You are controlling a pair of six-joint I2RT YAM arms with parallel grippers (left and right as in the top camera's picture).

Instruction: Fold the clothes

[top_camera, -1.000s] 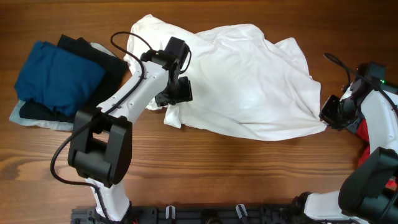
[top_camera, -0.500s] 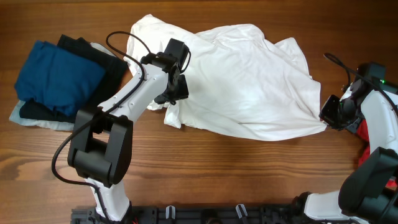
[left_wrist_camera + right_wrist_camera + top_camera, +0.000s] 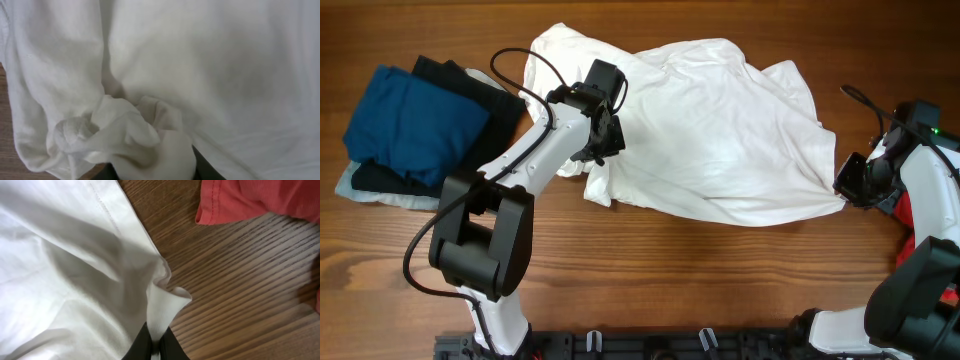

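The white T-shirt (image 3: pixel 710 130) lies crumpled across the upper middle of the counter (image 3: pixel 720 290), its long axis running left to right in the overhead view, and it spans the whole gap between the two arms. The left hand (image 3: pixel 603 140) sits on the shirt's left part, just above the lower-left corner. In its wrist view a wad of white cloth bulges up between the dark fingers at the bottom edge, so it appears part open around that bunch, not yet clamped. The right hand (image 3: pixel 847 185) is at the shirt's far right tip, fingers (image 3: pixel 139 345) closed together on a folded bit of hem, with a red garment (image 3: pixel 260 200) lying just beyond on the wood.

So the shirt lies to the right of the left hand and to the left of the right hand — only the right hand holds an end so far. The likely next move is to close the left hand, then draw the ends apart along that line to spread the cloth flat. A folded stack of blue and black garments (image 3: pixel 415 125) rests at the left edge, apart from the shirt.
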